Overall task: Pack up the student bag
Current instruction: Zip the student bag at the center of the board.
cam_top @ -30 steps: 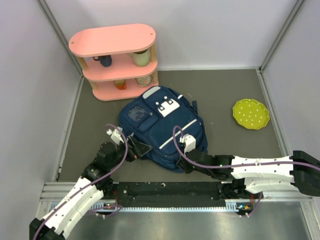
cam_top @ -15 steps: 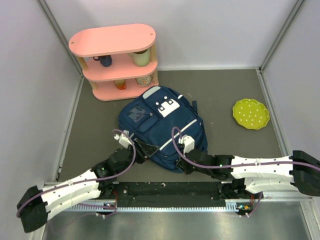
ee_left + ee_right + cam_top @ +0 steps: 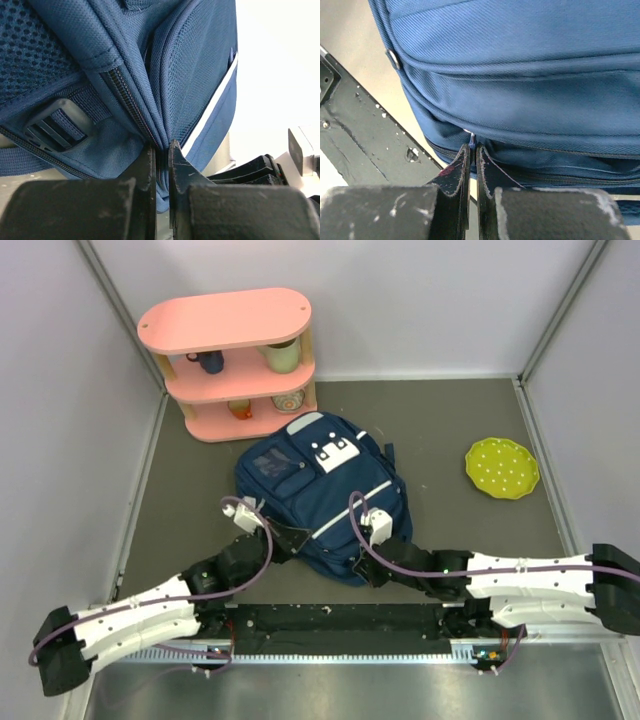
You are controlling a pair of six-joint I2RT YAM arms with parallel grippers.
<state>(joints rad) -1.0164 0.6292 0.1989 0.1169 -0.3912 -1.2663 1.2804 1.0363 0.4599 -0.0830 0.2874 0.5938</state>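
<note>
The student bag [image 3: 318, 485], a navy backpack with white patches and stripes, lies flat in the middle of the table. My left gripper [image 3: 289, 539] is at its near left edge. In the left wrist view this gripper [image 3: 161, 150] is shut on a fold of the bag's fabric [image 3: 192, 75] beside a zipper line. My right gripper [image 3: 360, 564] is at the bag's near edge. In the right wrist view it [image 3: 473, 146] is shut on a small zipper pull [image 3: 472, 137] under the bag's seam [image 3: 520, 80].
A pink three-tier shelf [image 3: 228, 325] holding cups stands at the back left. A yellow-green dotted plate [image 3: 502, 468] lies at the right. A black rail [image 3: 340, 620] runs along the near table edge between the arm bases.
The left arm swung in to the bag's near left edge and its jaws closed on the fabric. The bag's near left part shifted slightly. The right gripper stayed put.
</note>
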